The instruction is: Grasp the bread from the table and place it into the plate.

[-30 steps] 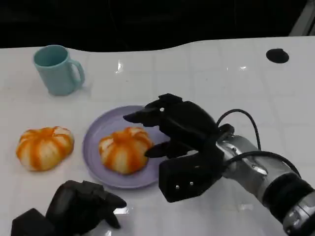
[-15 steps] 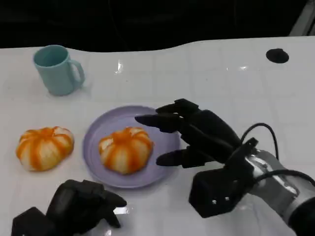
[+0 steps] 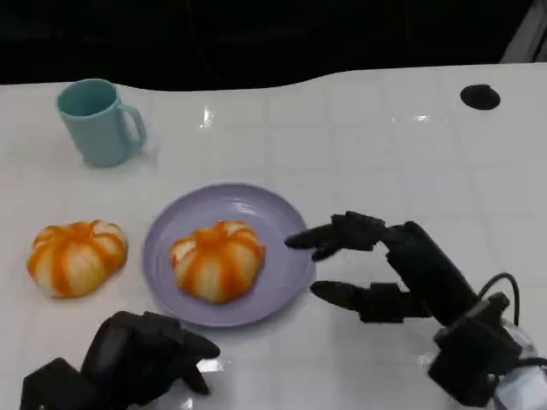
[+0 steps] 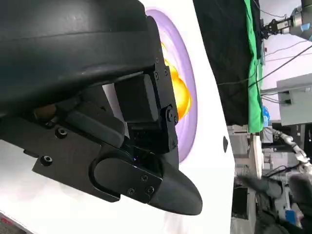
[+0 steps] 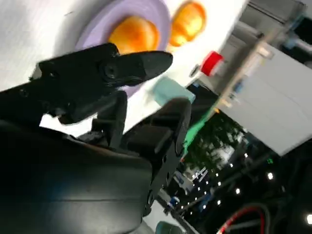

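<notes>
— Since the bread (image 3: 217, 260) already sits in the middle of the plate (image 3: 282, 213), resting flat with purple rim showing all round it, would the placing count as done?

— It looks that way. Nothing touches the bread; it lies free on the lilac plate, a little toward the robot's left of centre, which suggests it was set down rather than dropped at the edge.

— And the right hand (image 3: 389, 269)?

— It hangs just beside the plate's right rim, fingers spread apart and holding nothing. One fingertip reaches over the rim, another lies low over the counter (image 3: 385, 145). The gap between hand and bread reads as a release posture (open enough that nothing could snag the loaf on the way out).

— The left hand (image 3: 137, 359)?

— Low at the near edge of the counter, fingers curled in on nothing, near the plate's front rim but apart from it. It appears parked, out of the way of the working arm.

— What else is on the counter?

— A second bread (image 3: 77, 256) lies just beside the plate on the robot's left, apart from it. A teal mug (image 3: 98, 120) stands upright well behind that, handle toward the plate. A small dark round mark (image 3: 479, 96) sits at the far right.

— Any risk left?

— Mainly that the spread fingers clip the rim if the hand pulls back low.
</notes>
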### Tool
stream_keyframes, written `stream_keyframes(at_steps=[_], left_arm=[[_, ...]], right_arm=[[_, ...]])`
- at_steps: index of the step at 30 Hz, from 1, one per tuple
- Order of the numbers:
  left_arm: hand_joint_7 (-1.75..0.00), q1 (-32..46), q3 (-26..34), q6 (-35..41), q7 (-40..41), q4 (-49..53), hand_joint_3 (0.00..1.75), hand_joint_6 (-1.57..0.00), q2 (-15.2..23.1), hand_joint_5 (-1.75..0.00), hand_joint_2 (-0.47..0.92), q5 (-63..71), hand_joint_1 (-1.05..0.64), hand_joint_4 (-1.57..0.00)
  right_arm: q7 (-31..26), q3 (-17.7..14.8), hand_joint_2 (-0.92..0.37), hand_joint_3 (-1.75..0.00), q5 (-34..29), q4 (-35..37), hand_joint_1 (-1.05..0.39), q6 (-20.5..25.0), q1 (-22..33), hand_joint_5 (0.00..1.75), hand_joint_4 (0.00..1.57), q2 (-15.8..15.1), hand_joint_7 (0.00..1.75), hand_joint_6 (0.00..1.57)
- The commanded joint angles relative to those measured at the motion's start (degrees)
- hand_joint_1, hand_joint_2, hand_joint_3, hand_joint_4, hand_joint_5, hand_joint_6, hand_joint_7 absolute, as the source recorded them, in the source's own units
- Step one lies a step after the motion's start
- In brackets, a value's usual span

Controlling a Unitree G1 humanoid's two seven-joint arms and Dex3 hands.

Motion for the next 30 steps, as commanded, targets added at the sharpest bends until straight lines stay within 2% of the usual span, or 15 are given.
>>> stream_keyframes(at_steps=[1, 5, 8, 11, 20, 26, 30], left_arm=[[-0.24, 0.9, -0.1, 0.6, 0.6, -0.7, 0.07, -1.57, 0.6, -0.95, 0.92, 0.5, -1.05, -1.35], [-0.25, 1.2, -0.3, 0.9, 0.9, -1.3, 0.07, -1.57, 0.6, -0.95, 0.92, 0.8, -1.05, -1.34], [-0.25, 1.4, -0.5, 0.9, 1.1, -1.7, 0.07, -1.57, 0.6, -0.95, 0.92, 1.1, -1.05, -1.34], [-0.24, 1.7, -0.7, 1.1, 1.2, -2.2, 0.08, -1.57, 0.5, -0.95, 0.92, 1.2, -1.05, -1.34], [-0.24, 2.2, -0.9, 1.4, 1.5, -3.2, 0.07, -1.57, 0.2, -0.95, 0.92, 1.2, -1.05, -1.34], [-0.24, 2.3, -0.8, 1.2, 1.1, -3.3, 0.07, -1.57, 0.3, -0.95, 0.92, 0.9, -1.05, -1.33], [-0.24, 2.2, -0.6, 1.1, 0.7, -3.0, 0.07, -1.56, 0.5, -0.95, 0.92, 0.6, -1.05, -1.33]], right_arm=[[6.6, -2.7, -0.26, -1.36, 10.0, -2.1, -0.27, -0.5, 3.5, 1.61, 0.71, 1.1, 1.19, 0.73], [12.5, -4.5, -0.21, -1.59, 16.4, -3.3, -0.17, -1.8, 6.1, 1.54, 0.87, 1.6, 1.27, 0.89], [14.1, -6.0, -0.21, -1.60, 17.0, -5.2, -0.18, -1.9, 8.6, 1.60, 0.97, 1.6, 1.34, 0.98], [14.4, -7.4, -0.20, -1.60, 16.6, -6.5, -0.17, -2.5, 10.8, 1.64, 1.02, 1.8, 1.40, 1.00], [18.7, -9.6, -0.22, -1.59, 19.5, -8.9, -0.15, -3.1, 17.3, 1.73, 0.94, 1.2, 1.50, 0.93], [20.0, -10.7, -0.21, -1.62, 19.0, -8.1, -0.16, -3.4, 18.6, 1.75, 0.91, 1.4, 1.50, 0.89], [19.7, -11.6, -0.24, -1.57, 17.6, -6.5, -0.14, -4.6, 18.6, 1.75, 0.89, 1.8, 1.50, 0.89]])
